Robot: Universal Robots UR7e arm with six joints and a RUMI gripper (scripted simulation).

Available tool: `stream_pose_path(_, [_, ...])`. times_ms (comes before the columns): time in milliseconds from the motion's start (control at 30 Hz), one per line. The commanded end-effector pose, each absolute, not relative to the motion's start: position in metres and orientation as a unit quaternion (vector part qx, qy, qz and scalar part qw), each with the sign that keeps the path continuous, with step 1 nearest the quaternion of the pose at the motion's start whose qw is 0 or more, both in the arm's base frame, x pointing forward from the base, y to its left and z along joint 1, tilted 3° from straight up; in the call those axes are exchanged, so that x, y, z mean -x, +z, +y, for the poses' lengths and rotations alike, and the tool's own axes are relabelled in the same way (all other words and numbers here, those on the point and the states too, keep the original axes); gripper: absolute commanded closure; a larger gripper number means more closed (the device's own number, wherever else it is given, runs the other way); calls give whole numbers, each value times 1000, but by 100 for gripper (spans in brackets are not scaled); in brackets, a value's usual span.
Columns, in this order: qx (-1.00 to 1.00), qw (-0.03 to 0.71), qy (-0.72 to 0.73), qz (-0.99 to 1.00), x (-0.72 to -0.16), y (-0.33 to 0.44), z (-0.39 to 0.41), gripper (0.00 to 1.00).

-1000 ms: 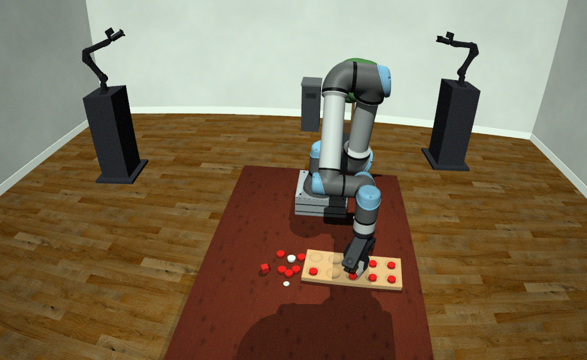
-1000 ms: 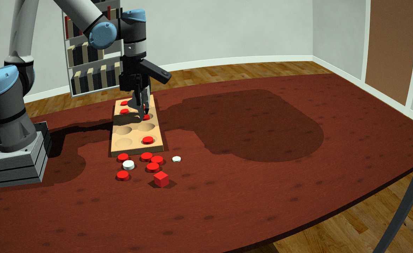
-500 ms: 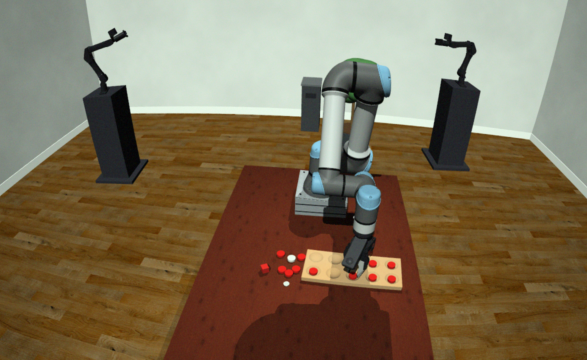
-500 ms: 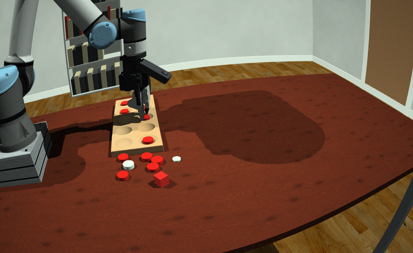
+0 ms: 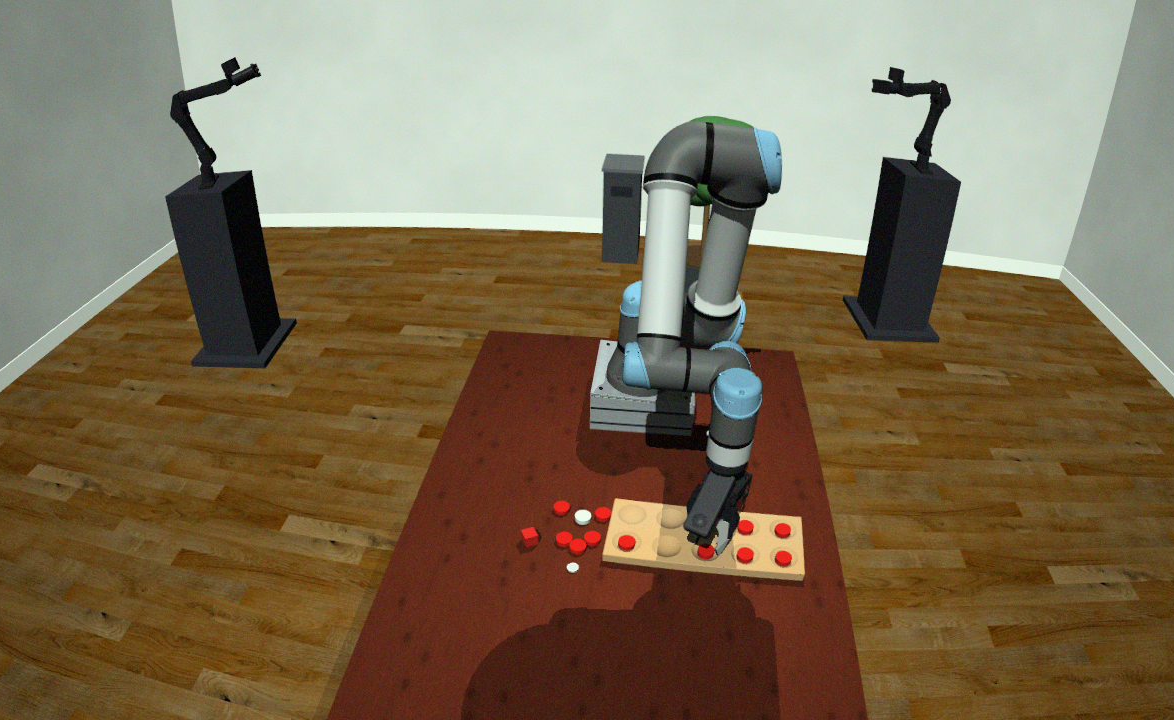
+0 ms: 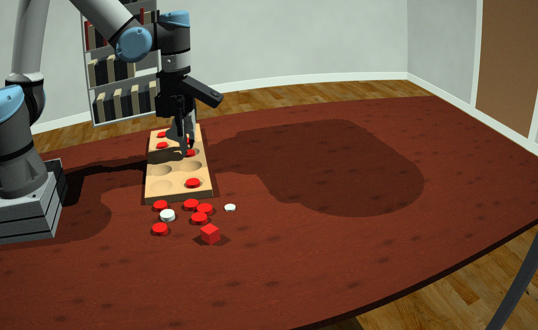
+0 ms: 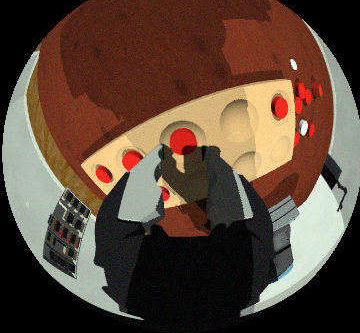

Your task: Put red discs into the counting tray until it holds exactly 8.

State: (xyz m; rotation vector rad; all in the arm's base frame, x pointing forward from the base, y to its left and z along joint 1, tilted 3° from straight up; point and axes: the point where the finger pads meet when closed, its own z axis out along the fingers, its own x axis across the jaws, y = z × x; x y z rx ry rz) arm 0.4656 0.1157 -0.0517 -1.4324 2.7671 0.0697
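The wooden counting tray lies on the dark red table. Several red discs lie in its pockets. My gripper stands upright over the front middle pocket, its fingers slightly parted. A red disc lies flat in that pocket just below the fingertips, free of them. Another red disc lies in the tray's end pocket, and the pockets beside it are empty.
Several loose red discs lie beside the tray's end. Among them are a white disc, a smaller white disc and a red cube. The arm's base stands behind the tray.
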Motion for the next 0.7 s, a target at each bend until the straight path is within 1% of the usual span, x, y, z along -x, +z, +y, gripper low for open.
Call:
stream_pose_path(0, [460, 13, 22, 888, -466, -50, 116, 72])
stream_pose_path(367, [460, 13, 22, 888, -466, -43, 115, 72])
stream_pose_path(667, [460, 13, 22, 888, -466, -2, 113, 72])
